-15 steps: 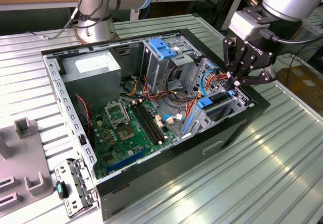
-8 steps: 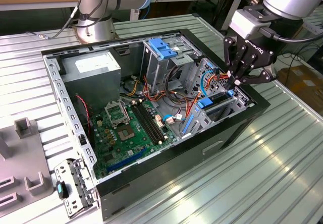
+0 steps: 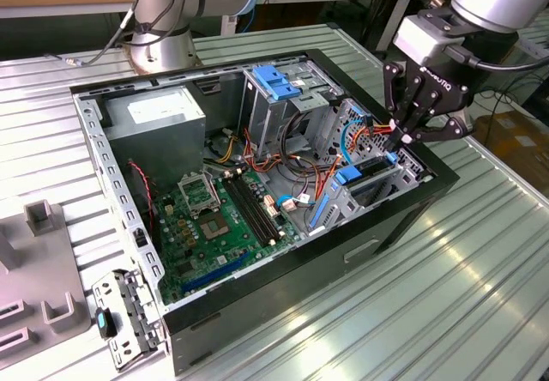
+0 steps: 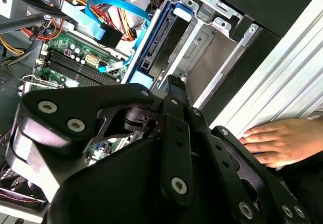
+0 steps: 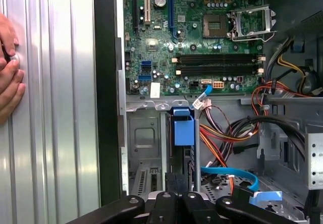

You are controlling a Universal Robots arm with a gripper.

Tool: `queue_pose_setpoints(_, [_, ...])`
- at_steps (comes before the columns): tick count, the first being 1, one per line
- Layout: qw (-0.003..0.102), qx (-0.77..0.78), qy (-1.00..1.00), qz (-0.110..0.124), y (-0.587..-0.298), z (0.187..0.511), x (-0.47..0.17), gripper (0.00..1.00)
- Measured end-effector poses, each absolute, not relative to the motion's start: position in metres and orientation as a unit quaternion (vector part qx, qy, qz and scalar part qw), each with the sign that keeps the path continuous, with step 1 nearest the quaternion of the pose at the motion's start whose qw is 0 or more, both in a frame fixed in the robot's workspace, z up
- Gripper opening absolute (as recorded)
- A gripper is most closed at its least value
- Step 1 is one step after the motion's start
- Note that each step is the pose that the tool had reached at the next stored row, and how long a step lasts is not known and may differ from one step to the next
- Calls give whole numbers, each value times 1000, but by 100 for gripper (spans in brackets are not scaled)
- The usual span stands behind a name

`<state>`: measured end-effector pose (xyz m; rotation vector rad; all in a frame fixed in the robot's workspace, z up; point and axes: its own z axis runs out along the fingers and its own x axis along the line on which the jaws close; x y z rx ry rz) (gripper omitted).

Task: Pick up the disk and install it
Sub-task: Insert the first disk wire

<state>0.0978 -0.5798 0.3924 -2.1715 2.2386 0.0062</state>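
A ribbed metal table (image 3: pixel 480 295) lies under everything, with workbenches behind it. On it rests an open black computer case (image 3: pixel 274 291), its inside facing up.

We see the black claw (image 3: pixel 403 138) hanging over the corner of the case at the exterior view's right. Its fingers sit close together, with no gap that we can make out and nothing gripped between them.

The first wrist view looks past the claw into the drive bay. There the disk (image 5: pixel 183 128) stands on edge in a narrow metal slot, its blue end tab toward the green circuit board (image 5: pixel 202 32). The disk lies in line with the claw's tips and just beyond them. We cannot tell whether they touch it. Orange and red wires (image 5: pixel 222 133) run beside the slot.

The second wrist view shows the disk from the side, as a blue rail along a dark flat face, set against the bay's silver wall.

Both wrist views show a person's hand (image 4: pixel 282 141) resting on the table just beside the case's outer wall.

The exterior view gives the wider layout. A grey box (image 3: pixel 163 115) with a white sticker sits in the far corner of the case. A tall metal cage with a blue latch (image 3: pixel 276 81) stands near the middle. The base of a second robot arm (image 3: pixel 163 29) rises beyond the case. Grey blocks (image 3: pixel 43 304) sit at the exterior view's left.
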Motion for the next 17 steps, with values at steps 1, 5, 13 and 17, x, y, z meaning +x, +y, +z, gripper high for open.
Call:
queue_pose_setpoints(1, [11,-696,718,2,-580,392,98,11])
queue_pose_setpoints(5, [11,-698,716,2,-580,392,99,11])
queue_pose_setpoints(13, [11,-707,707,2,-580,395,99,11])
queue_pose_setpoints(17, [11,-711,703,2,-580,395,101,11])
